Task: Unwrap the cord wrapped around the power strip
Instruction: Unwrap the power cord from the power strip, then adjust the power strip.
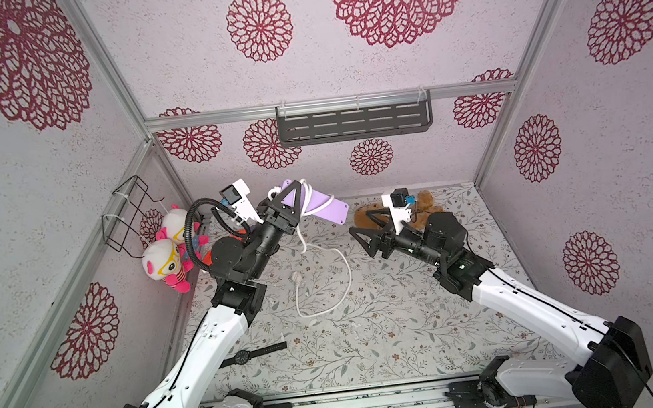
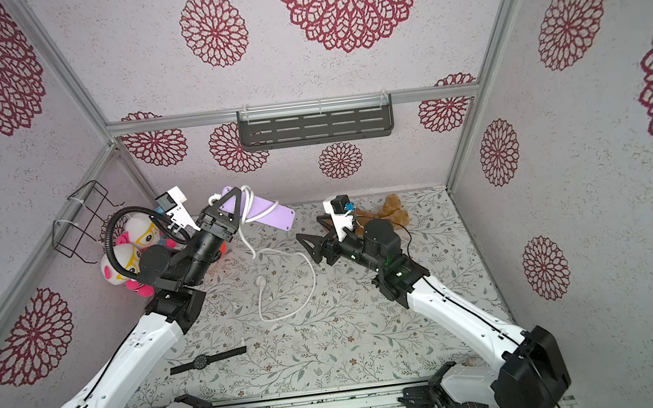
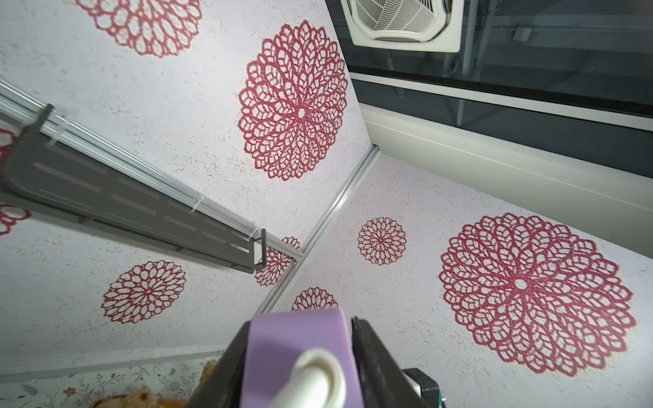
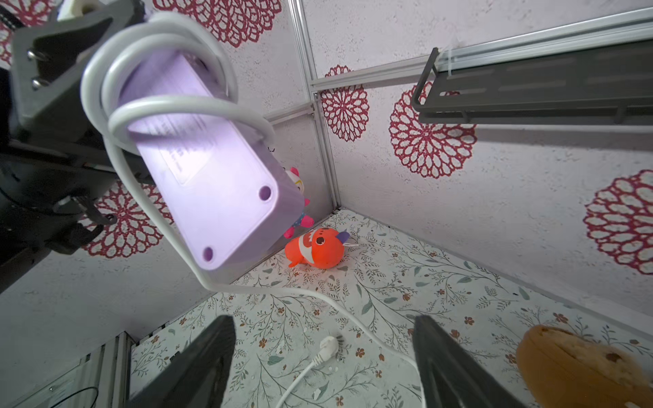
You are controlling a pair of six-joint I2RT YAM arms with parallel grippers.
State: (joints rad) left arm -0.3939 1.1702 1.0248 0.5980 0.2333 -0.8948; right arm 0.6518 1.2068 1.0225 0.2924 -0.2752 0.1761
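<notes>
Above the floral-print tabletop (image 1: pixel 414 329), enclosed by white walls (image 1: pixel 342 65) with red medallions, the left gripper (image 1: pixel 294 194) clamps the lavender power strip (image 1: pixel 325 209) aloft. The cord (image 4: pixel 190 101) loops it and trails onto the tabletop. The right gripper (image 1: pixel 360 222) gapes wide and empty nearby.

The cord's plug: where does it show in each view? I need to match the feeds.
Both top views: plug lies on the table, near its centre.
Left wrist: not in it.
Right wrist: plug on the table, seen between the right fingers.
Shared landmark: dark wall shelf, in all four.
</notes>
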